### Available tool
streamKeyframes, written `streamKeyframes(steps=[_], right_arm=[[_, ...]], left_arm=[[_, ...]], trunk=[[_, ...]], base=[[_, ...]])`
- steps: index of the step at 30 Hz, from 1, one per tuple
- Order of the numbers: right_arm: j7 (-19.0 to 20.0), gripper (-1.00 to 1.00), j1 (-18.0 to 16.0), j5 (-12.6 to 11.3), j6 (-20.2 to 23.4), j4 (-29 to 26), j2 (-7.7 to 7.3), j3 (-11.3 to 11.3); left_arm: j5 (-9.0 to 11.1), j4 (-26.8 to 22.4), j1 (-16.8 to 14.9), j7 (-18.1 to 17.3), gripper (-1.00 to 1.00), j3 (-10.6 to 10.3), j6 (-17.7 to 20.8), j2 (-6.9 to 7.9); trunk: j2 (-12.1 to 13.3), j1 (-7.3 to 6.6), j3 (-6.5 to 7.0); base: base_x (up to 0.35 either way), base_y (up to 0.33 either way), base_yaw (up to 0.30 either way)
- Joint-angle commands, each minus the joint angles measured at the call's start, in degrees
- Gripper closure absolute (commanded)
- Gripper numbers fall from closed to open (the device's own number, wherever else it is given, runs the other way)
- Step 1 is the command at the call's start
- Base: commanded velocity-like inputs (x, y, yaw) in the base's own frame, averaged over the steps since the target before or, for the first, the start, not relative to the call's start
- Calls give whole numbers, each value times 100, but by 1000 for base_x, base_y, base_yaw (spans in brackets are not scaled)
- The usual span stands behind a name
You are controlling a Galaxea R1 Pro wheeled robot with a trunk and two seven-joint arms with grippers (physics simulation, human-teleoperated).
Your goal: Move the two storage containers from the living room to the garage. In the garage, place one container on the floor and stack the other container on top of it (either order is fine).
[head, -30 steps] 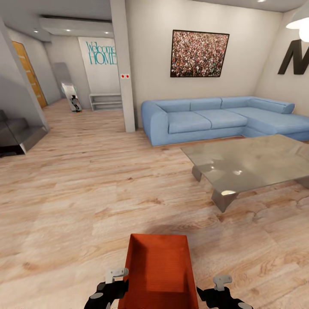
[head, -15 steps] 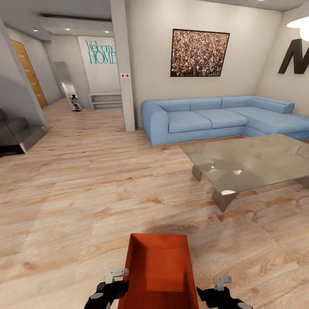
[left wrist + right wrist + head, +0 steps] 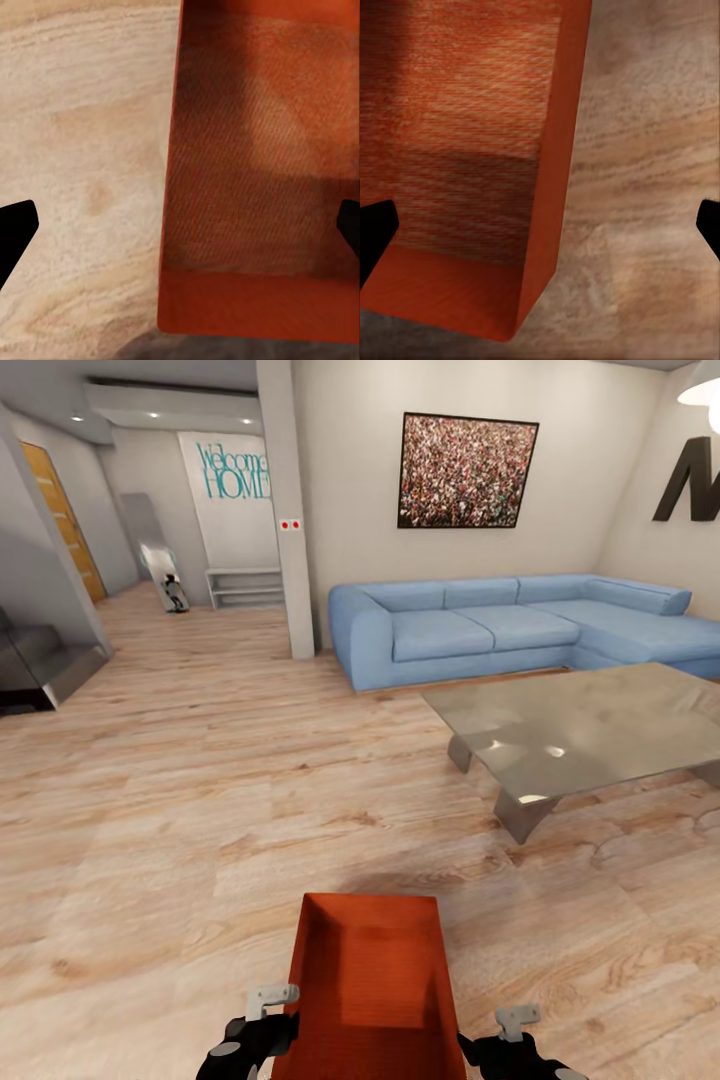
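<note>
Camera has tilted; storage container above living-room plank floor.

Light wood plank flooring spreads through the room. A light-blue sectional sofa stands against the pale wall under a framed crowd picture. A grey glass coffee table sits before it. Past a white pillar, "Welcome HOME" lettering marks the far wall beside an orange door.

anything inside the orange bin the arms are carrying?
Nothing visible: the storage container shows a bare textured bottom and plain walls from the head view and from the left pincer and right pincer cameras. Its nearest end lies beyond the head view's lower edge, unseen.
</note>
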Motion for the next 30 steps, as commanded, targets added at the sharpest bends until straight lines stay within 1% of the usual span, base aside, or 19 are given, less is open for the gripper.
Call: streamKeyframes(steps=[1, 18, 19, 21, 24, 30], right_arm=[[2, -100, -3, -61, -8, 10, -8, 44], [17, -100, -3, -75, -4, 24, -8, 44], [14, -100, -3, -78, -1, 24, 11, 44], [-27, -100, -3, -80, 0, 24, 100, 44], [-61, -100, -3, -82, 0, 24, 163, 44], [-79, -100, -3, -89, 0, 24, 221, 36]], left_arm=[[-60, -10, -2, -14, -100, 20, 31, -7], [-71, -10, -1, -24, -100, 20, 31, -7], [-71, -10, -2, -24, -100, 20, 28, -7], [-71, -10, -2, -24, -100, 20, 27, -7], [-71, -10, 1, -24, -100, 20, 25, -7], [-71, -10, -2, -24, -100, 20, 18, -7]], trunk=[[-4, 0, -11], [-4, 0, -25], [-4, 0, -25], [-4, 0, -25], [-4, 0, -25], [-4, 0, -25]], base=[[0, 0, 0], [0, 0, 0], [0, 0, 0], [0, 0, 0], [0, 0, 0], [0, 0, 0]])
